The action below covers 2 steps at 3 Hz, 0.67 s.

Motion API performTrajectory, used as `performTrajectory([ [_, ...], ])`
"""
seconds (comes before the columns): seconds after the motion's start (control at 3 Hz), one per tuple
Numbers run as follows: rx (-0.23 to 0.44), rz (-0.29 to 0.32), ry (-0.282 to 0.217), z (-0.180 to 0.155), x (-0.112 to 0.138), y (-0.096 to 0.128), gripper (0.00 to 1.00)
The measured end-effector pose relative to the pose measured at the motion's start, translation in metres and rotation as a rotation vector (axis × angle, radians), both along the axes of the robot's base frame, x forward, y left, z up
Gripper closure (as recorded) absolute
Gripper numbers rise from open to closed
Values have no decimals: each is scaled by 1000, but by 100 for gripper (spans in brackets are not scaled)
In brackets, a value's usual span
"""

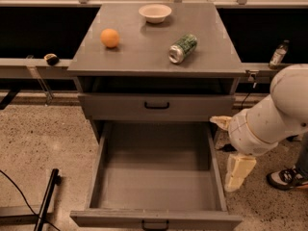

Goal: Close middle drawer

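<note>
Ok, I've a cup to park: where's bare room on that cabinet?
On the cabinet top, the front strip nearer than the orange and can is bare, as are the far corners flanking the bowl. Between those three it is tighter. The middle drawer lies open, nothing inside; the tool hangs outside its right wall.

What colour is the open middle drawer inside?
Plain grey, in the camera view; the gripper hangs right of the middle drawer.
</note>
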<state>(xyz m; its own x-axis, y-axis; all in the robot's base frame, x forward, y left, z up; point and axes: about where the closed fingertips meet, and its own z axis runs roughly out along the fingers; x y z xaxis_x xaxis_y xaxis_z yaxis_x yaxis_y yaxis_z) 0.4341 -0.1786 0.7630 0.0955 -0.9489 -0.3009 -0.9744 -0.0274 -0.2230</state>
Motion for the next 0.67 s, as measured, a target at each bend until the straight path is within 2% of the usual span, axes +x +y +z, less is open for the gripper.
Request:
performTrajectory([
  [0.33, 9, -8, 23, -25, 7, 1, 0],
  [0.67, 112, 18, 55, -102, 1, 19, 0],
])
